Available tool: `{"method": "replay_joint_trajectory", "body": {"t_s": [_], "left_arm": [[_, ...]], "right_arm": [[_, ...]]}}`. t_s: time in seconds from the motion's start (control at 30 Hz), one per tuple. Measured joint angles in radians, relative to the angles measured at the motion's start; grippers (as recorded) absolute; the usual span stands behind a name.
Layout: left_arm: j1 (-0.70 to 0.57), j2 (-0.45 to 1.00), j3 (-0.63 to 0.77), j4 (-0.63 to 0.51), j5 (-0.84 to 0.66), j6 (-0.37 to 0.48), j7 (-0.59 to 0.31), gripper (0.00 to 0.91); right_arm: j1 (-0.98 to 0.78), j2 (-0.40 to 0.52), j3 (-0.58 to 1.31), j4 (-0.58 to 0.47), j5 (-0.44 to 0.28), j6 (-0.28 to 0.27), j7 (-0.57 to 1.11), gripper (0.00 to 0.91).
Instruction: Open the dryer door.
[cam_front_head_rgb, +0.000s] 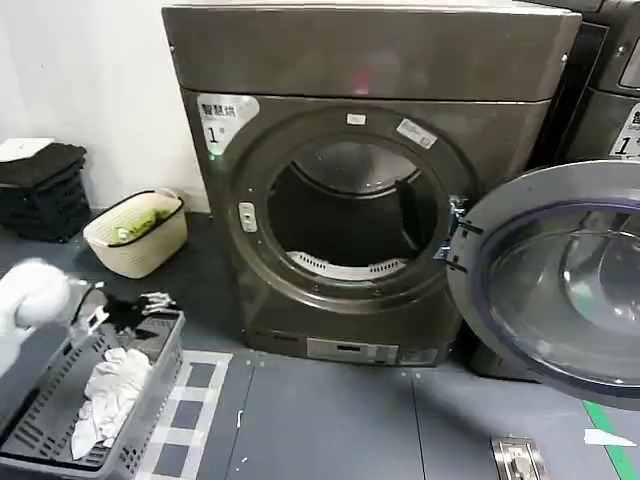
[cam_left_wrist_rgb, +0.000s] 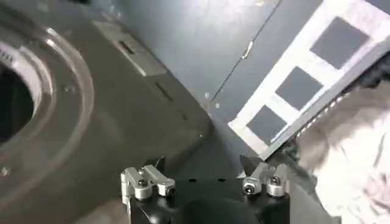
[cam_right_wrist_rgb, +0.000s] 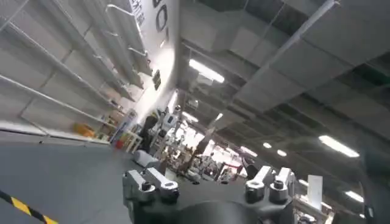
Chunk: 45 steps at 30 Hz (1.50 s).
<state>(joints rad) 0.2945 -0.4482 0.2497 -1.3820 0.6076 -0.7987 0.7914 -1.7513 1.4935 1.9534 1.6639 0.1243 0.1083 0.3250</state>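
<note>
On the bronze-grey metal dryer (cam_front_head_rgb: 370, 200), a white sticker is showing "1". Its round dryer door (cam_front_head_rgb: 560, 280), chrome-ringed with tinted glass, is hanging wide open at the right. Well left of it, the left hand (cam_left_wrist_rgb: 204, 181) is hovering open and empty near the dryer's base; the right hand (cam_right_wrist_rgb: 207, 185) is pointing away, open, holding nothing.

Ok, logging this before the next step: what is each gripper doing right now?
Left gripper: open, holding nothing, near the dryer front.
Right gripper: open, holding nothing, pointing up at the ceiling.
</note>
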Motion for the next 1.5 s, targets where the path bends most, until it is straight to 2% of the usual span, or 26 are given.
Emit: {"method": "replay_joint_trajectory", "body": {"t_s": [0.07,0.23,0.5,0.73,0.93,1.2,1.37,1.5], "left_arm": [[-0.071,-0.024,0.063,0.026,0.001,-0.026,0.020,0.907],[-0.210,-0.065,0.186,0.075,0.017,-0.027,0.073,0.907],[-0.308,-0.076,0.260,0.132,0.019,-0.026,0.180,0.907],[-0.329,-0.052,0.293,0.167,0.113,-0.026,0.204,0.907],[-0.332,-0.023,0.328,0.168,0.139,-0.026,0.206,0.907],[-0.332,-0.006,0.360,0.176,0.025,-0.026,0.276,0.907],[-0.332,-0.027,0.363,0.217,-0.086,-0.025,0.398,0.907],[-0.332,-0.030,0.360,0.256,-0.106,-0.025,0.427,0.907]], "right_arm": [[0.000,0.001,0.001,-0.001,0.000,0.003,-0.002,0.907],[-0.002,0.001,0.003,-0.006,0.006,0.014,-0.014,0.907],[-0.003,-0.003,0.005,-0.018,0.008,0.031,-0.025,0.907],[-0.001,-0.008,0.004,-0.018,0.017,0.033,-0.035,0.907],[-0.008,-0.007,0.001,-0.010,0.085,0.022,-0.065,0.907],[-0.017,0.000,0.004,-0.013,0.158,0.008,-0.081,0.907],[-0.022,0.006,0.011,-0.014,0.216,0.008,-0.096,0.907],[-0.023,0.010,0.016,-0.013,0.234,0.010,-0.105,0.907]]}}
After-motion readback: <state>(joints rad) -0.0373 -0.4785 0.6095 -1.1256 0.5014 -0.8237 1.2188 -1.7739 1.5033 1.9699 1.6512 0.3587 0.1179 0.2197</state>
